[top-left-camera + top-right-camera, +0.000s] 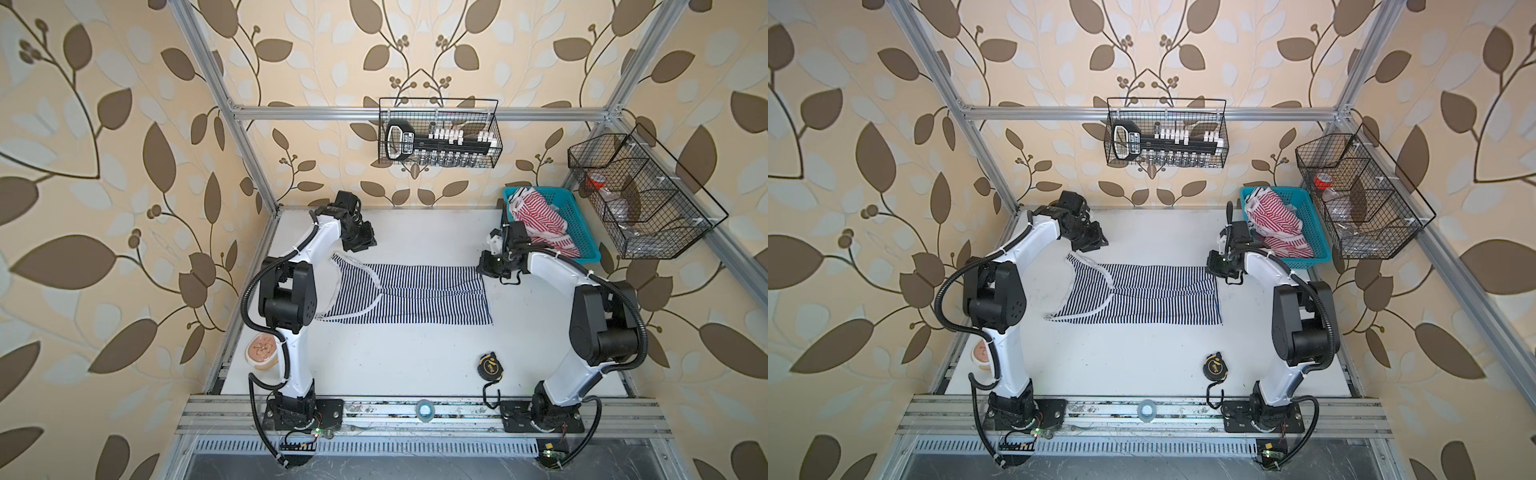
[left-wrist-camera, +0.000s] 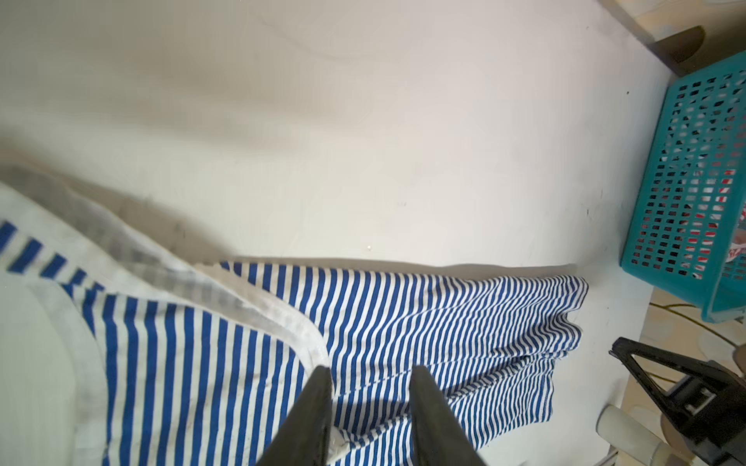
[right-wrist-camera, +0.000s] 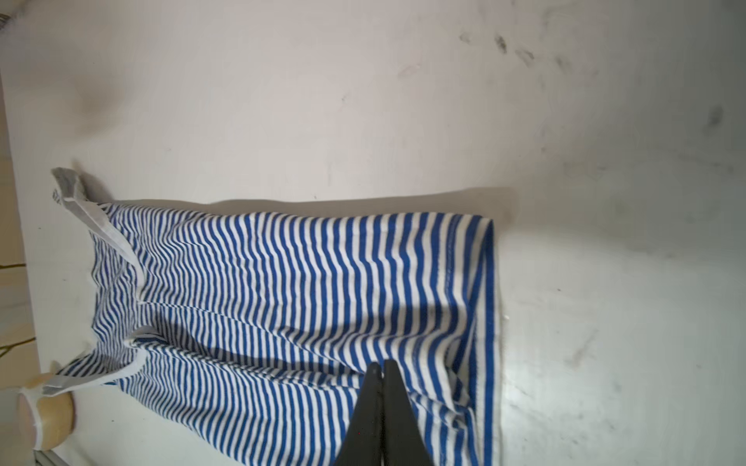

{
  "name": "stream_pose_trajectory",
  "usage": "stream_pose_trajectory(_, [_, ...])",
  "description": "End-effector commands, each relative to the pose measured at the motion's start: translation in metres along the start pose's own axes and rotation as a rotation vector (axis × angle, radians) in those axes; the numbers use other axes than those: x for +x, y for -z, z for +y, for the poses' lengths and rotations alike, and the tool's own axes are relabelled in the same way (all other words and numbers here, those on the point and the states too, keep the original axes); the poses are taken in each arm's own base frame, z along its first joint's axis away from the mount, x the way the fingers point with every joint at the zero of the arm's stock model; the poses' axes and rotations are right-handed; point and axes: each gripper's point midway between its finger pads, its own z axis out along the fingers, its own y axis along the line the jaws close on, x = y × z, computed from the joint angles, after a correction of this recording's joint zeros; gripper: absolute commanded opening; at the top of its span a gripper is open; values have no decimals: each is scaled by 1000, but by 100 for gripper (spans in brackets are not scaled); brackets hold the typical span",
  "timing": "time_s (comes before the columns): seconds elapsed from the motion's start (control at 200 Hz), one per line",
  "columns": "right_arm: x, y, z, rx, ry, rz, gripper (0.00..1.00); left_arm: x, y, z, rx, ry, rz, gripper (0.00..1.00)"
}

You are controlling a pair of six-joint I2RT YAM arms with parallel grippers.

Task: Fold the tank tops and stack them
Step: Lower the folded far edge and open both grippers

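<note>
The navy-and-white tank top (image 1: 415, 293) (image 1: 1150, 295) lies flat on the white table, folded lengthwise, with its straps to the left. My left gripper (image 1: 366, 244) (image 2: 369, 375) hovers over the far strap end, open, with striped cloth showing in the gap between its fingers. My right gripper (image 1: 485, 267) (image 3: 380, 365) is at the far corner of the hem, shut, with its tips together just above the cloth and nothing seen between them. The red-and-white tank top (image 1: 540, 226) (image 1: 1273, 226) lies crumpled in the teal basket (image 1: 584, 237) at the back right.
A black tape measure (image 1: 490, 365) lies near the front, right of centre. A tan lidded tub (image 1: 261, 351) sits at the table's left edge beside the left arm. A tape roll (image 1: 424, 409) rests on the front rail. Wire baskets (image 1: 438, 133) (image 1: 640, 199) hang on the frame.
</note>
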Motion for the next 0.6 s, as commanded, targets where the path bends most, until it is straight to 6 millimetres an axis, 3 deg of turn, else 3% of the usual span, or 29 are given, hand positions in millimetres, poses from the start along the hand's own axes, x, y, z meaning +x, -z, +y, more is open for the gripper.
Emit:
stream_pose_trajectory(0.0, [5,-24,17,-56,4,47,3,-12,-19,31,-80,25,40,30])
stream_pose_trajectory(0.13, [18,-54,31,-123,-10,104,1,-28,-31,53,-101,51,36,29])
stream_pose_trajectory(0.26, [29,-74,33,-129,-18,143,0,-46,-34,79,-117,95,17,29])
stream_pose_trajectory(0.38, [36,-81,30,-125,-21,156,0,-55,-39,95,-128,118,18,28])
stream_pose_trajectory(0.405, [37,-81,29,-124,-24,160,0,-64,-34,90,-119,108,-5,28])
stream_pose_trajectory(0.595, [43,-85,25,-116,-27,172,0,-65,-41,96,-129,105,-11,26])
